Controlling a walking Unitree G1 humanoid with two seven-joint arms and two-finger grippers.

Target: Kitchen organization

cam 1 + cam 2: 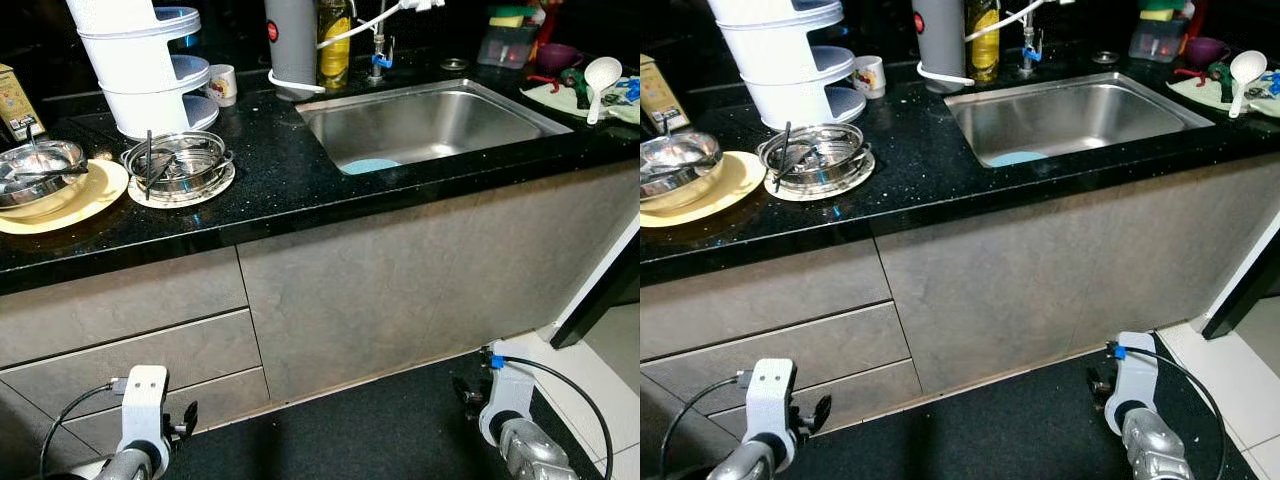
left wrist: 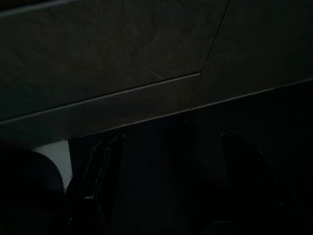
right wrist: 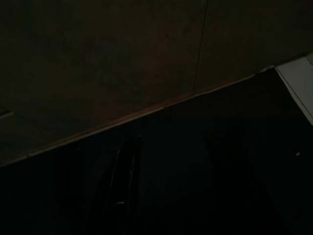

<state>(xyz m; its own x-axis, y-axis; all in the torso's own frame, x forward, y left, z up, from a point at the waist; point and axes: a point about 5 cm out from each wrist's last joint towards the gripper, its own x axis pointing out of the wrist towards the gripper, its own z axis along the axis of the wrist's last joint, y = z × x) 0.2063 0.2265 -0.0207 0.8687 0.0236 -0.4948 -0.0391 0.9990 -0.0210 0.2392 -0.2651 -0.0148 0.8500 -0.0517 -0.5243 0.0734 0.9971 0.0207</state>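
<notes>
Steel bowls [image 1: 176, 163], round and shiny, sit on pale plates at the speckled black counter [image 1: 290, 190]'s left end, beside the rectangular sink [image 1: 430, 120]. Both grippers hang low, fingers apart.

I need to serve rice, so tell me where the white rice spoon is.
The white rice spoon lies on the black countertop at the far right of the head views, on a mat right of the steel sink.
</notes>
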